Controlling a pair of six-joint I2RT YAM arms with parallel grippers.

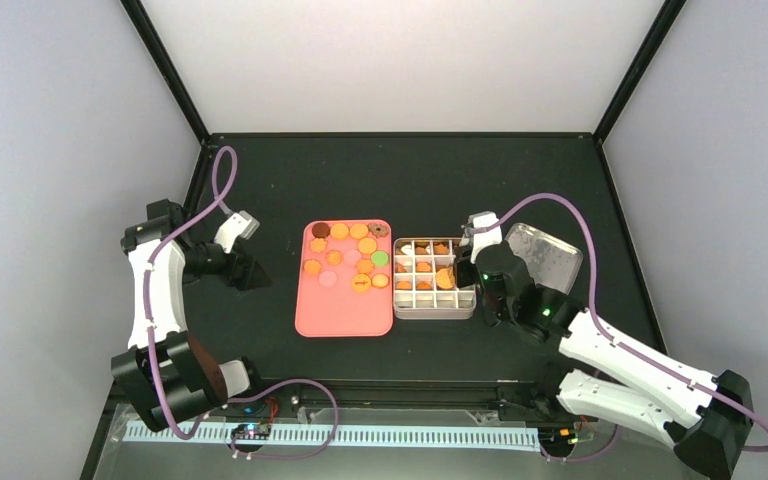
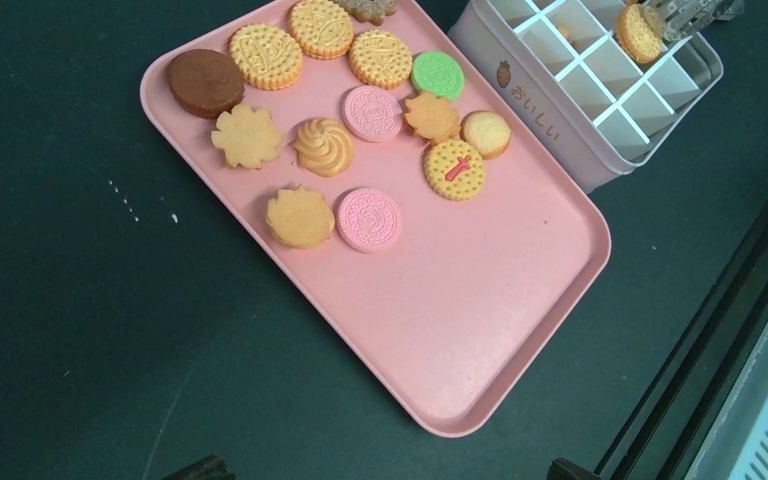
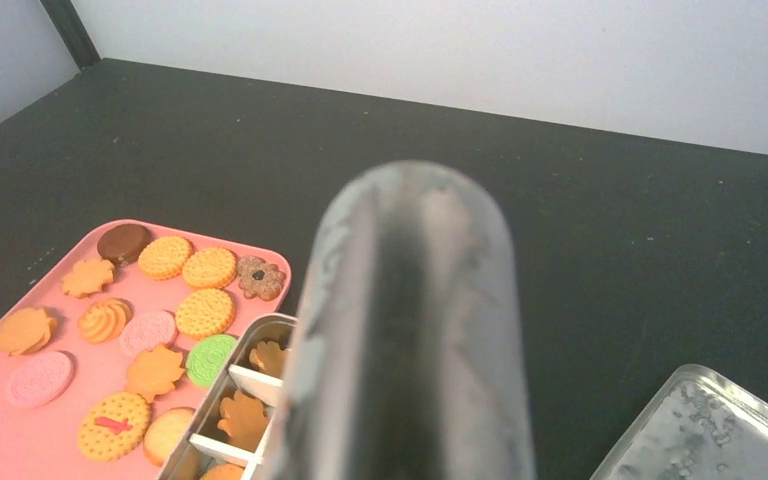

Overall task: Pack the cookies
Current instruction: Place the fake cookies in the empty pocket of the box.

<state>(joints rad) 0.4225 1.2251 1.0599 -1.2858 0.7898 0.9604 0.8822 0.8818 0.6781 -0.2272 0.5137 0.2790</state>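
Observation:
Several cookies (image 2: 325, 145), mostly orange with some pink, one green and one dark brown, lie on the far half of a pink tray (image 2: 480, 330). Beside it stands a white divided box (image 2: 560, 110) with cookies in some cells (image 3: 242, 418). My right gripper (image 1: 468, 262) is at the box's right side, shut on metal tongs (image 3: 410, 330), whose blurred handle fills the right wrist view. The tongs' tips hold a round orange cookie (image 2: 640, 32) over the box. My left gripper (image 2: 385, 470) is open and empty, left of the tray (image 1: 344, 310), above the dark table.
The box's clear lid (image 1: 550, 255) lies on the table right of the box (image 1: 433, 310), behind the right arm. The near half of the tray is bare pink. A black frame rail (image 2: 720, 330) runs along the table's near edge.

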